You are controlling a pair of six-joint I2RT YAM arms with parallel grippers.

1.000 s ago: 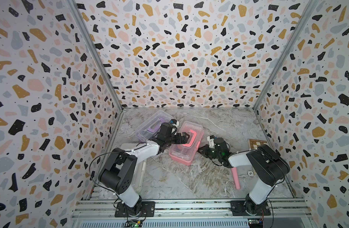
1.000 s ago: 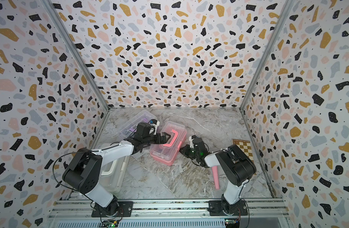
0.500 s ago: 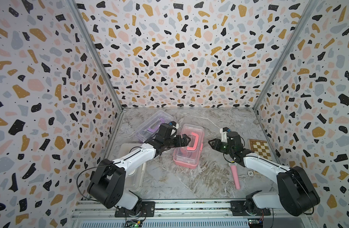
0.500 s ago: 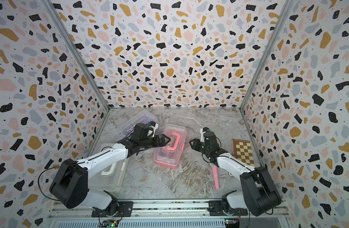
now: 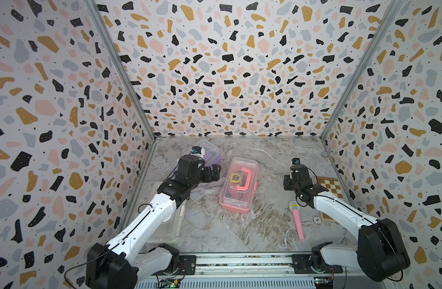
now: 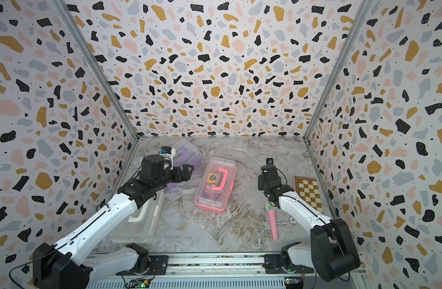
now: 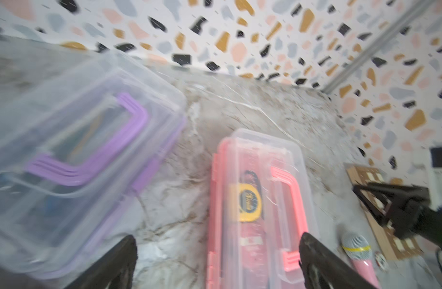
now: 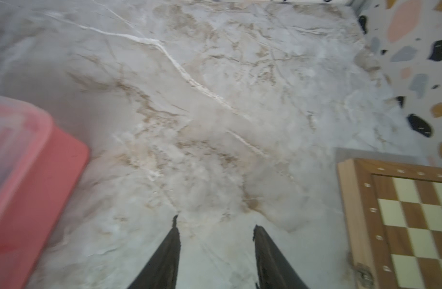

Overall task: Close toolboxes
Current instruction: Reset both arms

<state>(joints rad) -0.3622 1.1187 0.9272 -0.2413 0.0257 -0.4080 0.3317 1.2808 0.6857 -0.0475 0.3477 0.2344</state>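
The pink toolbox (image 5: 240, 186) (image 6: 216, 187) sits mid-table with its clear lid down and its pink handle lying flat. The purple toolbox (image 5: 211, 152) (image 6: 190, 150) stands at the back left, lid down. Near the front left, the white toolbox (image 5: 166, 225) (image 6: 142, 222) lies partly hidden under my left arm. My left gripper (image 5: 214, 172) (image 6: 186, 172) (image 7: 217, 239) hovers open between the purple toolbox (image 7: 77, 150) and the pink toolbox (image 7: 255, 160), holding nothing. My right gripper (image 5: 288, 184) (image 6: 261, 181) (image 8: 216, 225) is open over bare table, to the right of the pink toolbox (image 8: 27, 187).
A pink toy microphone (image 5: 297, 221) (image 6: 273, 221) lies to the left of my right forearm. A brown checkered board (image 5: 331, 190) (image 6: 308, 190) (image 8: 402, 225) lies against the right wall, with a small round disc (image 5: 316, 219) near it. Patterned walls enclose three sides.
Both grippers have drawn away from the pink toolbox, left one leftward, right one rightward. The right gripper went from shut to open. The pink toolbox now lies squarer to the table.
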